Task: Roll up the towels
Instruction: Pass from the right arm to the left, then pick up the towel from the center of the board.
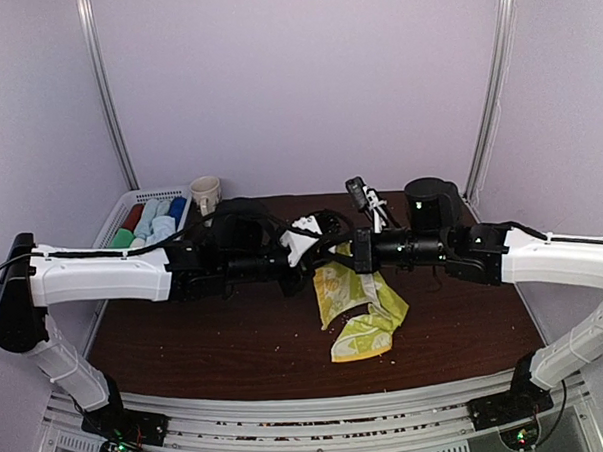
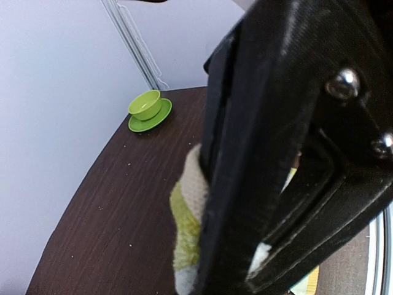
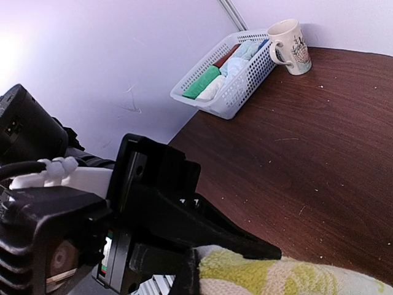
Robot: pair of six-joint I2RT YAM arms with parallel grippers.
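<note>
Tabletop [image 1: 186,341]: dark brown wood. You have both arms stretched in from the sides, and they meet over its middle.
Yellow-green towel [image 1: 357,309]: crumpled, not rolled. Its lower folds lie on the tabletop just right of centre, and its upper end is lifted to where your two claws meet.
Left claw [image 1: 305,258]: closed. Your left wrist view shows the fuzzy yellow-green cloth pinched against the black finger, so it is gripping the towel's raised edge.
Right claw [image 1: 335,257]: closed on the same raised end from the other side. In your right wrist view the cloth bunches right at the fingers.
Spacing: the two claws sit just beside each other, nearly touching.
Basket [image 1: 116,219]: white slatted plastic, at the far left corner. It holds rolled cloths in red, green, pale and blue, side by side.
Mug [image 1: 206,194]: pale with a print, upright just beside the basket's far right corner.
Green cup on saucer [image 2: 146,106]: upright near the back wall, seen only from your left wrist, well apart from the towel.
</note>
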